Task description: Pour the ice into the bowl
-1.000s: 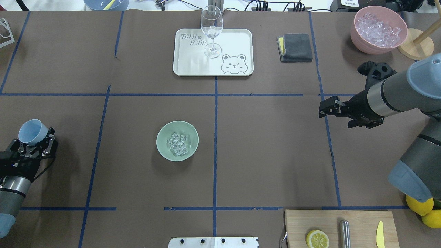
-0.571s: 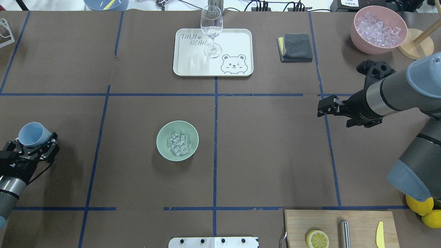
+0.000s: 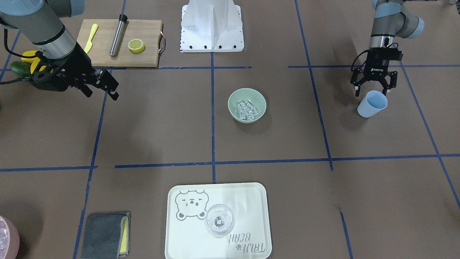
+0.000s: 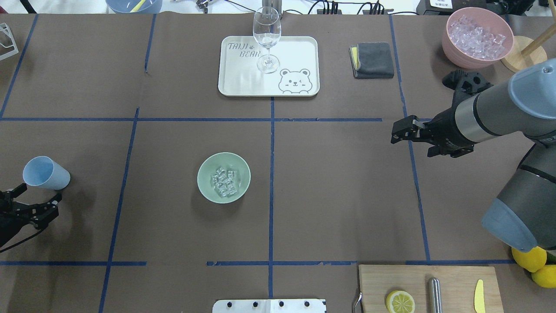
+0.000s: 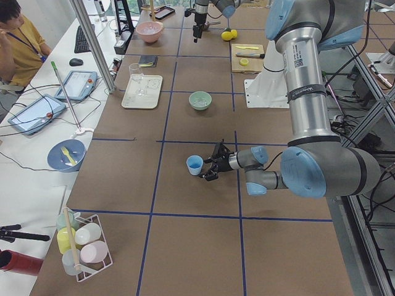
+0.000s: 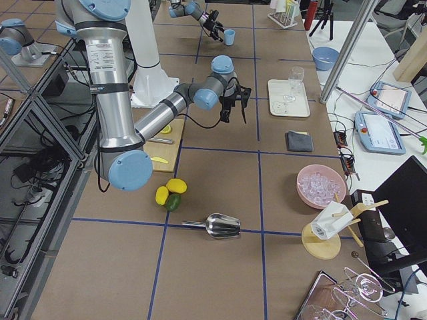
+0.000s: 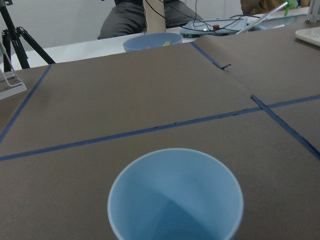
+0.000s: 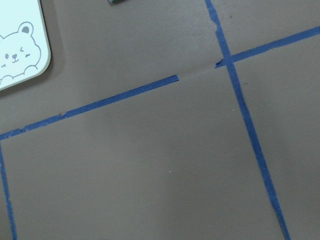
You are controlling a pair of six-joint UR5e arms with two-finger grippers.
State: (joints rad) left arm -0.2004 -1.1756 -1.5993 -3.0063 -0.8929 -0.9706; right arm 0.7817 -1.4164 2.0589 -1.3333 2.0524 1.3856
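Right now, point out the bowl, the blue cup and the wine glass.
bowl (image 4: 206,175): overhead view, bare inner wall
blue cup (image 4: 58,179): overhead view, outer side
wine glass (image 4: 267,65): overhead view, foot

Left arm (image 3: 386,25) and right arm (image 3: 50,36) of silver-grey tubes, pale blue joint caps, black left gripper (image 3: 372,92) with white lettering, black cables, black right gripper (image 3: 102,95), white base (image 3: 212,25).

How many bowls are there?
3: the green bowl mid-table holding ice, the pink bowl at the far right corner, and a blue bowl on the white side table beyond.
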